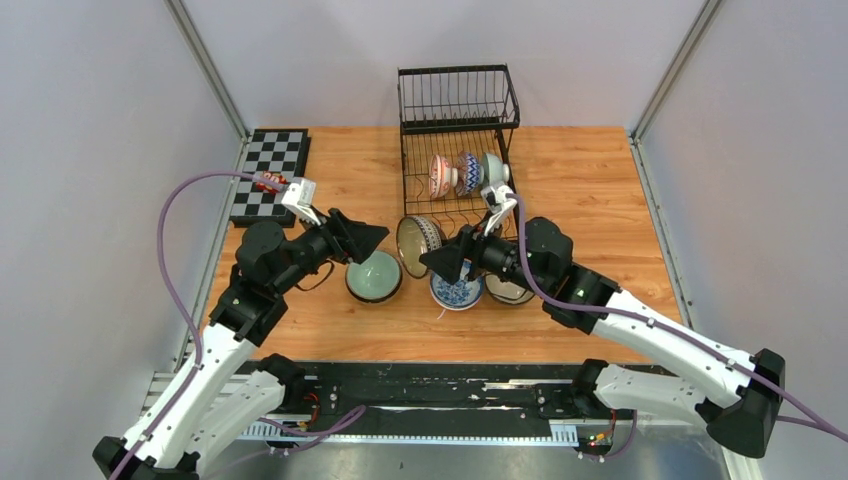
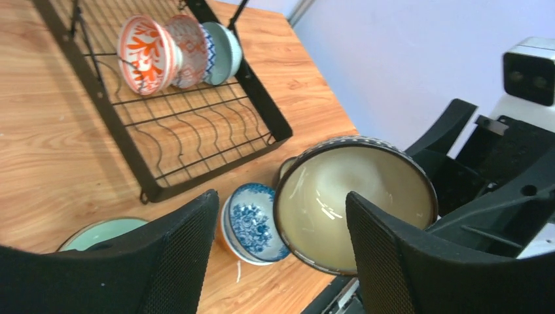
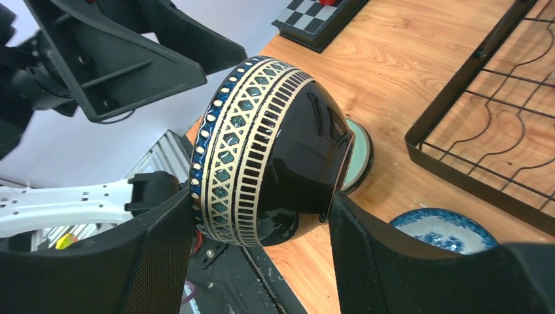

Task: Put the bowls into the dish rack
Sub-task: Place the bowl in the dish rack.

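The glossy black ceramic bowl [image 3: 275, 150], with a blue-and-cream patterned band and a cream inside, is hanging tipped on its side over the wooden table [image 1: 590, 200], just in front of the black wire dish rack [image 1: 458, 98]. A further round bowl [image 1: 510, 291] is sitting mostly hidden under the right arm. The right gripper [image 3: 262, 209] is clamping the black bowl rim-to-foot. The left gripper [image 2: 281, 196] is gaping wide, holding nothing and facing the bowl's mouth.

Each arm is white with chunky black joints: the left arm [image 1: 205, 375] and the right arm [image 1: 665, 335]. A long purple cable [image 1: 168, 262] loops along each one. The fingers [image 2: 173, 258] are black and pointy (their inner sides look bumpy, like a net). A tiny green light [image 1: 583, 293] glows on the right arm. A small white camera box [image 1: 300, 191] sits by the left wrist.
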Controlling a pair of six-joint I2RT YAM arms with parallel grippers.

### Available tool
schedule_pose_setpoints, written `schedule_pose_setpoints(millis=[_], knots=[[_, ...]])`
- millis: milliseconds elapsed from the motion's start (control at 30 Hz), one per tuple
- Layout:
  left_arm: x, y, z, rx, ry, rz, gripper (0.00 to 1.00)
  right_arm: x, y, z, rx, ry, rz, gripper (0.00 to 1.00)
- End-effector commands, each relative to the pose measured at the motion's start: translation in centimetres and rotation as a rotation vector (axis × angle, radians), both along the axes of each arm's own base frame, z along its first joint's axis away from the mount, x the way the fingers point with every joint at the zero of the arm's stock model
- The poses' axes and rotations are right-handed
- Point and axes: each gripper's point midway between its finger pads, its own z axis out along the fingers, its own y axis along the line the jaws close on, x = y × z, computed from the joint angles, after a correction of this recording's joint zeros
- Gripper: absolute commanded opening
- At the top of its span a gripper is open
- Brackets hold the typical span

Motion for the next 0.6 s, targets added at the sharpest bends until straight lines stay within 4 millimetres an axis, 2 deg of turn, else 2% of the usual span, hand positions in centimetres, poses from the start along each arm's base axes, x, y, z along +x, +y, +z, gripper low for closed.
schedule_pose_setpoints(millis=[0, 133, 200, 333, 467, 567], knots=[[0.2, 2.2, -0.6, 0.117, 0.013, 0.093, 0.75, 1.4, -1.8, 5.0, 0.028, -0.136, -0.077, 0.03], [-0.1, 3.4, -0.6, 0.196, 0.016, 0.126, 0.78, 2.8, -3.5, 4.3, -0.056, -0.146, -0.129, 0.03], [-0.3, 4.0, -0.7, 0.233, 0.022, 0.139, 0.85, 3.7, -4.4, 3.9, -0.095, -0.141, -0.154, 0.03], [-0.9, 4.8, -1.0, 0.305, 0.026, 0.142, 0.87, 5.3, -6.4, 3.2, -0.171, -0.145, -0.204, 0.03], [-1.7, 5.8, -1.5, 0.363, 0.032, 0.154, 1.00, 7.3, -8.3, 2.2, -0.249, -0.135, -0.266, 0.03], [-2.2, 6.5, -1.8, 0.400, 0.038, 0.159, 1.00, 8.7, -9.5, 1.2, -0.297, -0.116, -0.291, 0.03]])
